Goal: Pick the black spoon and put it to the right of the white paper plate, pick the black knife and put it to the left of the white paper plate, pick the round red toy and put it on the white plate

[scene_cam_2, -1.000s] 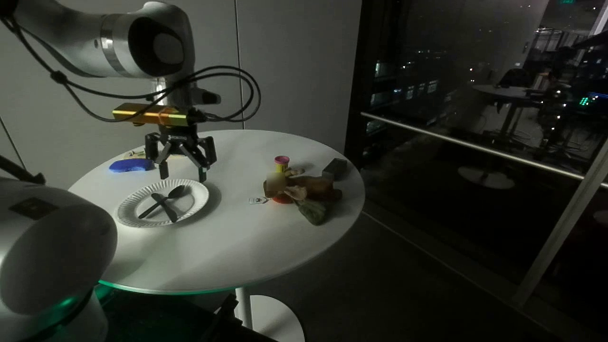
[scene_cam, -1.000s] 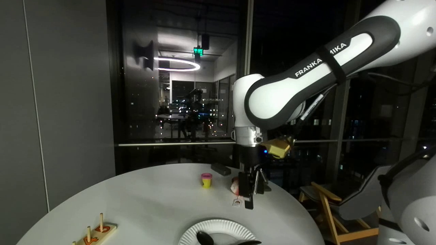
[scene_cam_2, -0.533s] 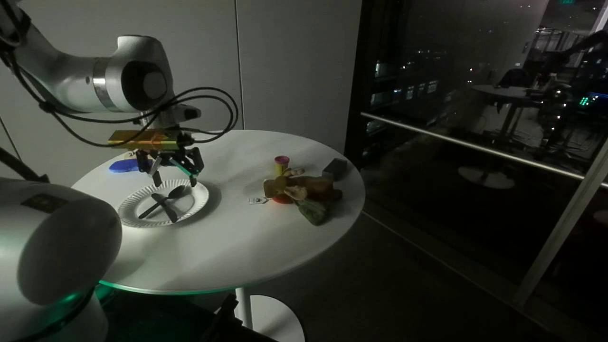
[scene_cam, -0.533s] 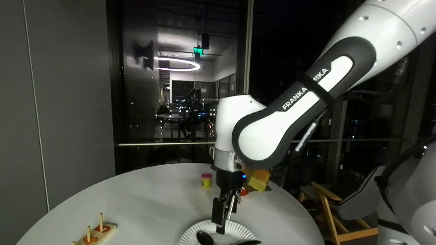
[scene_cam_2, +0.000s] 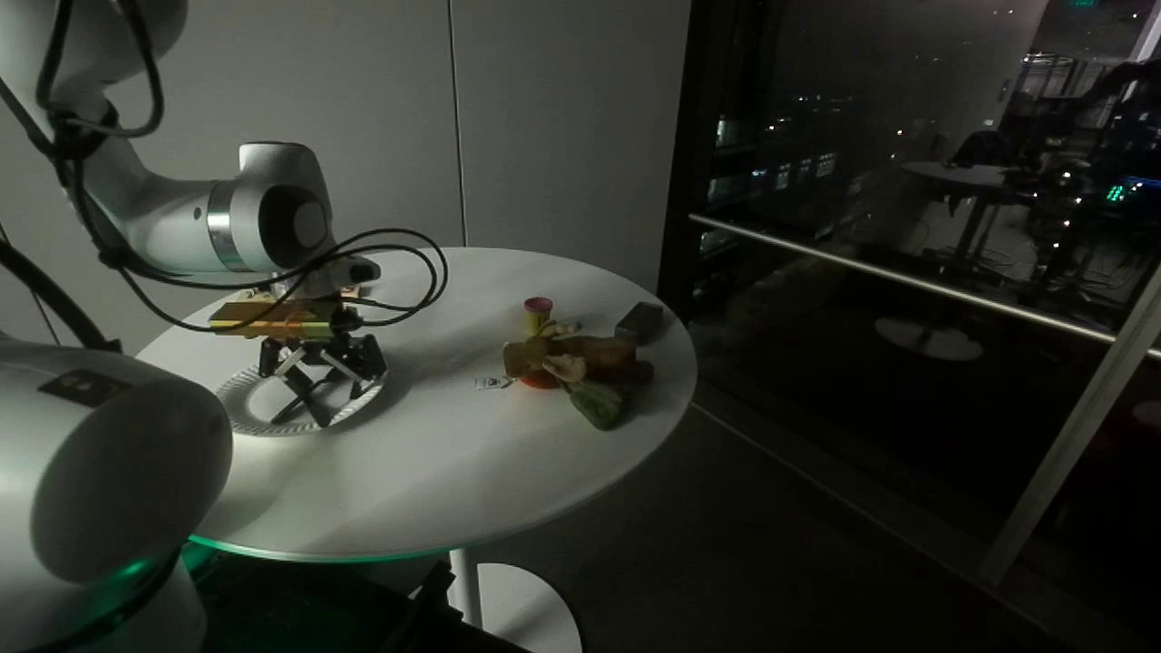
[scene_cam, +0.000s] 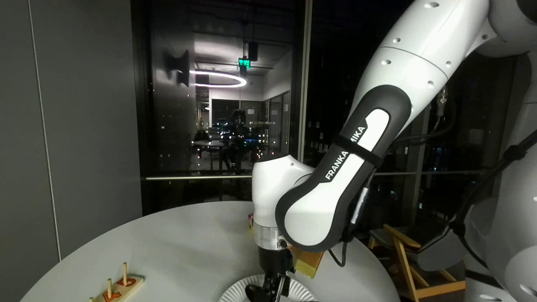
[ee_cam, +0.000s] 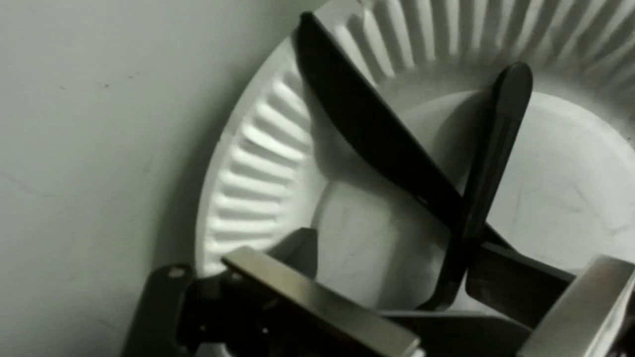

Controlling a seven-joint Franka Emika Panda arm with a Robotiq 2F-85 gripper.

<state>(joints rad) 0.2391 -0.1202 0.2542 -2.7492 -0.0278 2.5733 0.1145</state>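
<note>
Gripper point(ee_cam: 397, 263) has dropped a good bit since a second ago, and now it's right down over the white paper plate point(ee_cam: 258, 148). Its fingers point(ee_cam: 303, 250) are spread; in the wrist view the black spoon point(ee_cam: 488, 163) runs between them, close to one tip, can't tell if they touch. Bowl end is lost behind the gripper. The handle crosses the black knife point(ee_cam: 367, 119), both on the plate, which runs off the frame.

In an exterior view the round red toy point(scene_cam_2: 539, 382) is mostly blocked by a brown toy point(scene_cam_2: 606, 355), just a reddish bit showing, with a yellow tub point(scene_cam_2: 537, 319) near them. Wooden peg board point(scene_cam: 131, 287) gets cut off at the bottom.

All that stuff's on a round white table point(scene_cam_2: 472, 472), with a gray wall point(scene_cam_2: 562, 136) and dark windows point(scene_cam_2: 834, 163) dotted with tiny lights.
</note>
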